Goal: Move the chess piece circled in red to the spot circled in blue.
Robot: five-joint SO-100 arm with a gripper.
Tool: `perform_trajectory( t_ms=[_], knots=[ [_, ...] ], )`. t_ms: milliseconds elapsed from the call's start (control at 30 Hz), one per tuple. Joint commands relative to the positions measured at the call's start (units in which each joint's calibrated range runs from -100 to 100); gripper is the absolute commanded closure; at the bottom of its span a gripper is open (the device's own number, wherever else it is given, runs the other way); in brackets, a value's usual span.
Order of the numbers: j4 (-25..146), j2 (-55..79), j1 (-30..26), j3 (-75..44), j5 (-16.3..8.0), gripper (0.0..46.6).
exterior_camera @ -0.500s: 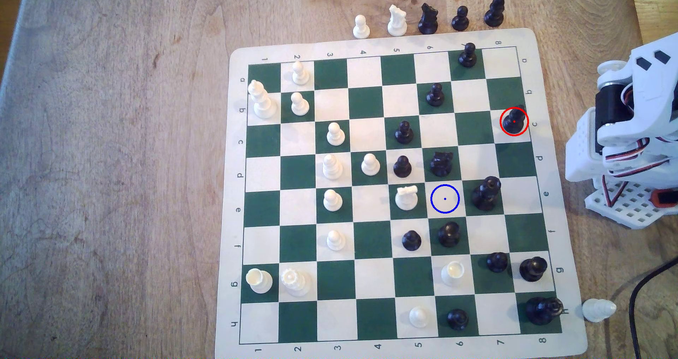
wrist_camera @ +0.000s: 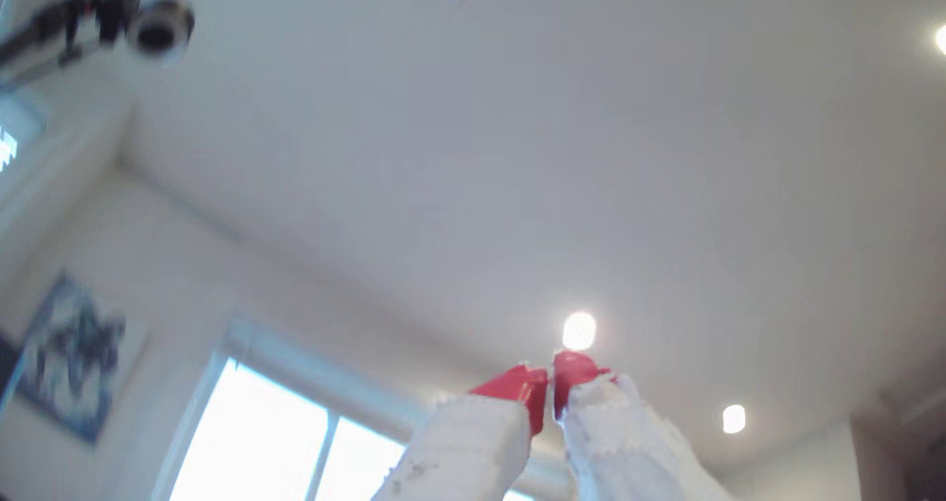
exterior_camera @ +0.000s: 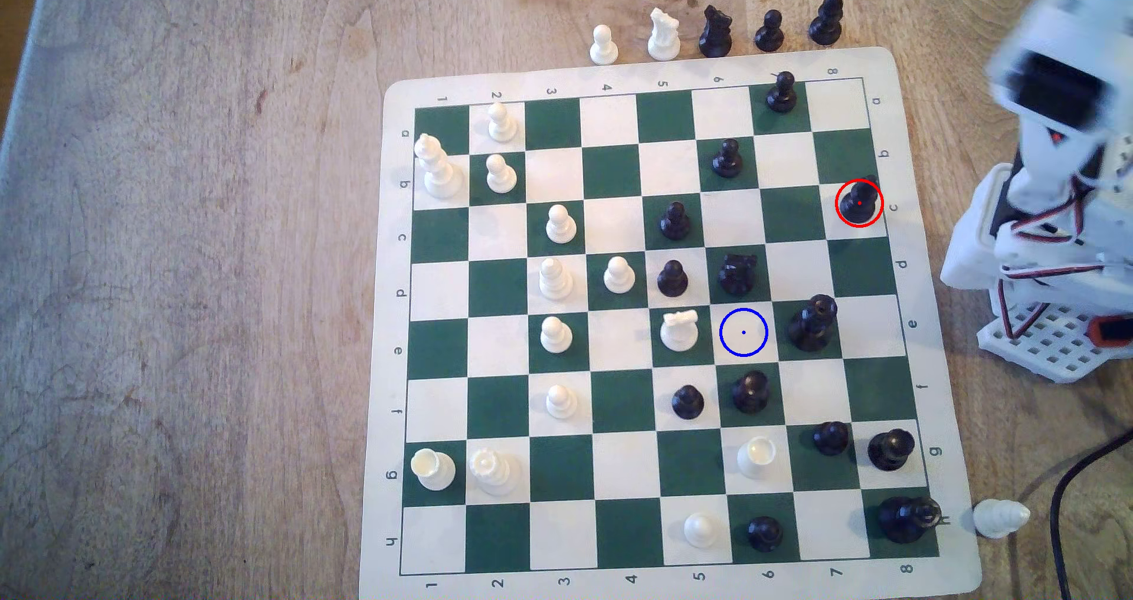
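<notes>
Ceiling and window fill the space beyond my gripper (wrist_camera: 550, 383), now swung upward, red-tipped jaws pressed together on nothing. Both the chess piece (exterior_camera: 857, 199) and the spot (exterior_camera: 743, 332) lie far behind my jaws, untouched.

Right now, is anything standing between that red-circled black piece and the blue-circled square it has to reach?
No. On the straight diagonal from the chess piece to the spot, the squares between are bare, but the black knight and a tall black piece flank the spot closely.
</notes>
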Motion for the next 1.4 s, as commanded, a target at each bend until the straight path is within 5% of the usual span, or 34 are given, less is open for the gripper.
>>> perform_trajectory(
  t_ms=[0,33,133,200,467,633,867,1233,1367],
  knots=[
    [31.5,0.1,5.8,-14.4,-0.8,46.4],
    [35.9,0.0,8.0,-15.8,-3.6,46.4],
    [44.2,-0.1,10.0,-19.0,-5.0,46.4],
    [56.9,-0.2,11.3,-23.7,-10.4,46.3],
    [100.4,-0.5,15.6,-33.8,-11.3,46.4],
    [124.0,1.9,12.3,-36.5,-16.5,46.4],
    [133.2,11.7,6.7,-35.5,-23.2,46.4],
    [132.3,22.6,4.9,-31.1,-20.9,28.8],
    [131.8,28.2,5.1,-30.4,-19.3,28.8]
  ],
)
